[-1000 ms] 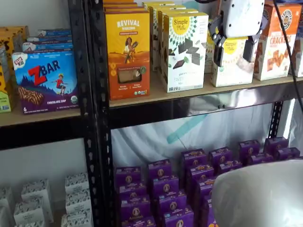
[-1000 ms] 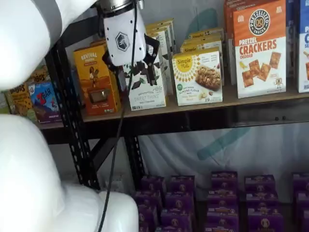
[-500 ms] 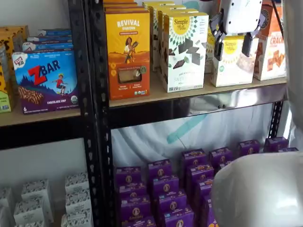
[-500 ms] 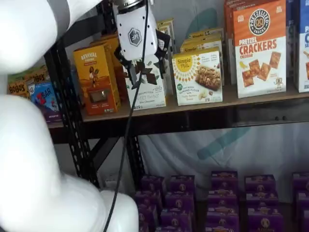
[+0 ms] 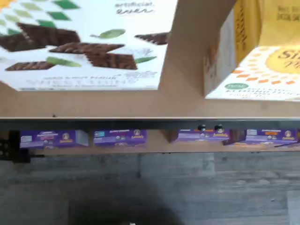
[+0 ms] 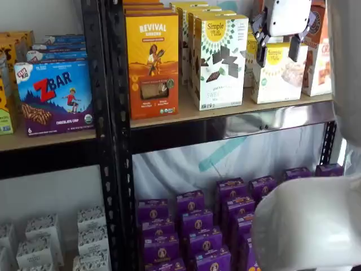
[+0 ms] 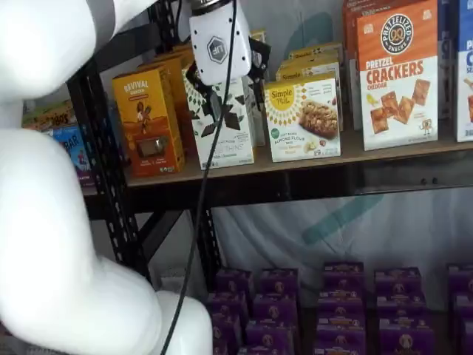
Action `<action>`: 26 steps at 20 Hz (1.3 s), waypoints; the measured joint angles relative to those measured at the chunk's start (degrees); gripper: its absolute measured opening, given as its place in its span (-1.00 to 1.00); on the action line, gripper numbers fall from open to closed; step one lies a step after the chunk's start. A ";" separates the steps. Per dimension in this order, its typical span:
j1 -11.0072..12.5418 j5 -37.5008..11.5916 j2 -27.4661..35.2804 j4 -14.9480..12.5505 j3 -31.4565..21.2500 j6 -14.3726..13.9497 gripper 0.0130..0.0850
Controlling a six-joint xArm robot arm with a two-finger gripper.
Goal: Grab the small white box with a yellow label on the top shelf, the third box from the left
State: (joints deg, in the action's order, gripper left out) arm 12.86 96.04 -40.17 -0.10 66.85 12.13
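Up on the top shelf, the small white box stands upright with its round yellow sunburst label facing the front, touching nothing but the board beneath it. In both shelf views it sits between two neighbours: at its nine o'clock, just beside it, the taller white box with dark chocolate squares, and at its three o'clock, a little apart, the orange-and-white cracker box. More boxes of its own kind line up behind it, toward twelve o'clock. In the wrist view a corner of the small white box shows beside the face of the taller white box, with bare tan board between the two and the black front rail crossing beneath them.

The gripper hangs in front of the shelf with its white body up and its two black fingers pointing toward six o'clock. In a shelf view the fingers stand wide apart, a plain gap between them, and they overlap the upper front of the small white box without closing on it; nothing is held. A black cable trails down from the gripper body.

Farther out, at nine o'clock, stands an orange-yellow Revival box. Below the shelf, at six o'clock, rows of purple boxes fill the lower level.
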 joint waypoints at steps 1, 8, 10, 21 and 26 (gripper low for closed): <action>0.22 -0.47 0.29 -0.19 0.21 0.22 1.00; 3.64 -2.01 3.34 2.16 2.76 3.24 1.00; 4.45 -2.43 4.10 2.71 3.43 3.99 1.00; 6.22 -1.93 6.76 3.43 6.60 5.69 1.00; 6.99 -1.58 6.95 4.02 7.12 6.35 1.00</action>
State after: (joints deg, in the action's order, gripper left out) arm 19.85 94.46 -33.22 3.93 73.97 18.48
